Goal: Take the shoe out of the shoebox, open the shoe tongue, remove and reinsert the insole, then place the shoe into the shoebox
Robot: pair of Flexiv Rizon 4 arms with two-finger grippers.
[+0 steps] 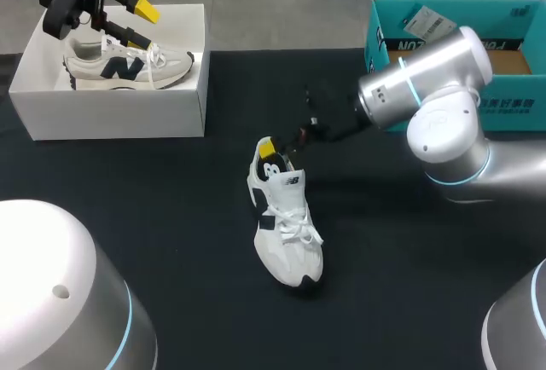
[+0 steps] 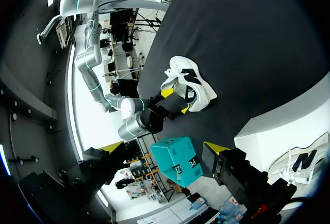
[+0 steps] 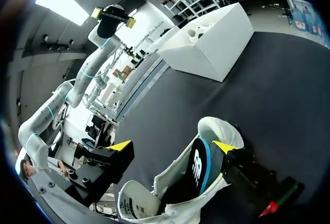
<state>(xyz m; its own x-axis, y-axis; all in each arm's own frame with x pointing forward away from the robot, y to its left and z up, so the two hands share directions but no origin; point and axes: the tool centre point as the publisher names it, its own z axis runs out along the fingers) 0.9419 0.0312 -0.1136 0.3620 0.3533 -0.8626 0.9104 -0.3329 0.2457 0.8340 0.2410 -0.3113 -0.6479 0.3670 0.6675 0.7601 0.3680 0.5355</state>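
Right gripper (image 3: 172, 146) parted at heel of laced white shoe (image 1: 288, 242); left gripper (image 1: 145, 27) parted, empty.

Black-covered table (image 1: 171, 216): white shoebox (image 1: 111, 114) at far left, teal box (image 1: 461, 3) at far right, white sneaker (image 1: 288, 242) lying mid-table.

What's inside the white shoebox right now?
One white sneaker with a dark logo lies in the shoebox. The left gripper, open above it, covers part of it; the box floor beneath the sneaker is hidden.
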